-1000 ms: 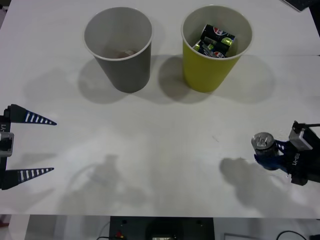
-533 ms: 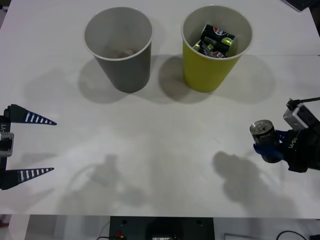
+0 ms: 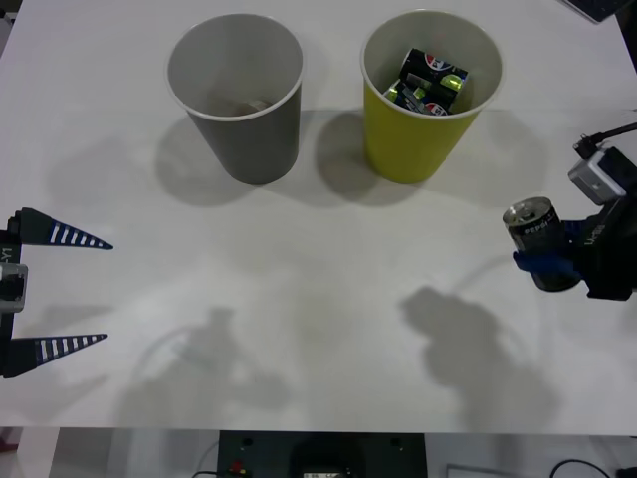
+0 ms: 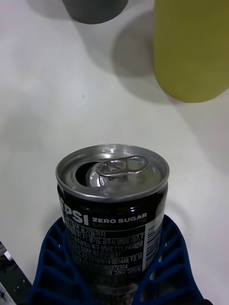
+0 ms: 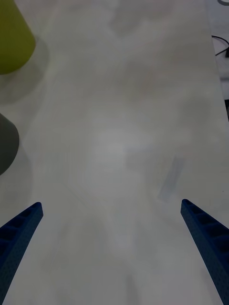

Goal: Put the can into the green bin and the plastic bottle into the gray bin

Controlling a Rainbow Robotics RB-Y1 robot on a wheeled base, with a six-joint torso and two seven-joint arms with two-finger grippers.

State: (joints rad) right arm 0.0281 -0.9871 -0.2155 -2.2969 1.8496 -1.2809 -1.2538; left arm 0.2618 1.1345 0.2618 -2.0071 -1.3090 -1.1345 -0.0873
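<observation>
The can (image 4: 112, 209) is black with a shiny silver top and white lettering. The right tool (image 3: 546, 265) clasping it has dark blue ribbed fingers (image 4: 167, 267). The green bin (image 3: 431, 95) is yellow-green outside, pale at the rim, and holds dark cans with white and green marks. The gray bin (image 3: 237, 96) is dark gray with a pale inside. The left tool (image 3: 60, 291) has 2 blue fingers striped with white. The desk (image 3: 299, 269) is white.
</observation>
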